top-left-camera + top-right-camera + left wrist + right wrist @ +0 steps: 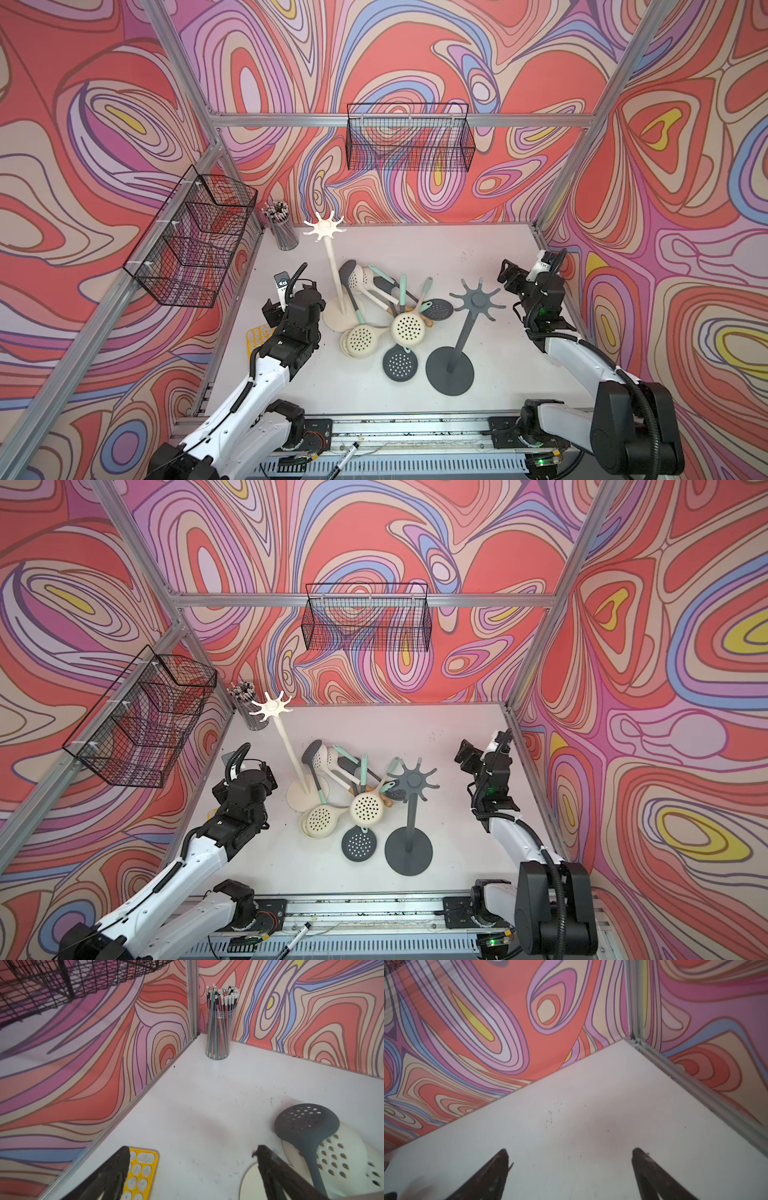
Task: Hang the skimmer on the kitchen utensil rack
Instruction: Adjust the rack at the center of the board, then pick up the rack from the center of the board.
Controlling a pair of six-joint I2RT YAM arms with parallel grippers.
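Now both our claws stand spread and empty: the left claw (193, 1148) hovers near the left edge of the table (415, 249), the right claw (569, 1149) by its far right corner. Mid-table, skimmers (386, 316) lie heaped between the cream rack (324, 226) and the grey rack (478, 300). Nearest our left claw is a grey skimmer (305, 1120). We judge it light, stiff and perhaps slick, so we would pinch mid-handle, leaving the handle's end free for a prong.
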